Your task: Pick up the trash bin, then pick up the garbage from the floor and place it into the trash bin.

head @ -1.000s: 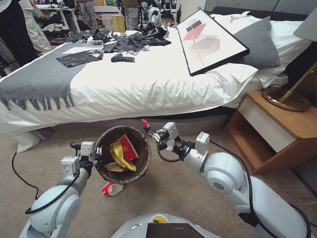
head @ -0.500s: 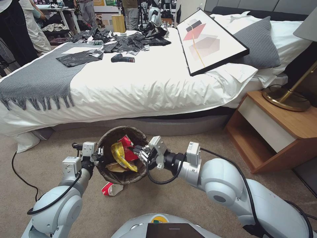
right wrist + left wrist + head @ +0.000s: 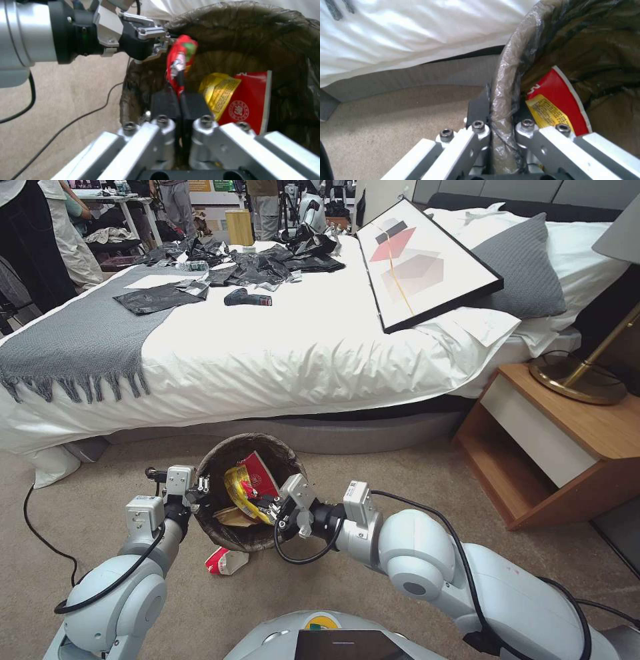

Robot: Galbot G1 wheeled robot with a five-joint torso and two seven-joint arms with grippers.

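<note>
The trash bin (image 3: 265, 441), lined with a dark bag, hangs just above the carpet. My left gripper (image 3: 200, 489) is shut on its near-left rim (image 3: 506, 75), one finger inside and one outside. Inside lie a red carton (image 3: 258, 477) and a yellow wrapper (image 3: 239, 492). My right gripper (image 3: 271, 507) reaches over the bin's right rim into the opening, shut on a small red wrapper (image 3: 178, 60) that sticks up past its fingertips (image 3: 180, 105). A red-white carton (image 3: 227, 561) lies on the floor under the bin's near side.
The bed (image 3: 300, 360) runs across just behind the bin. A wooden nightstand (image 3: 553, 447) with a brass lamp base (image 3: 577, 380) stands at the right. A black cable (image 3: 40, 533) trails on the carpet at the left.
My right gripper has swung left and down from beyond the bin's far-right rim into the bin's opening, carrying the red wrapper. The left arm and the bin have barely moved.
</note>
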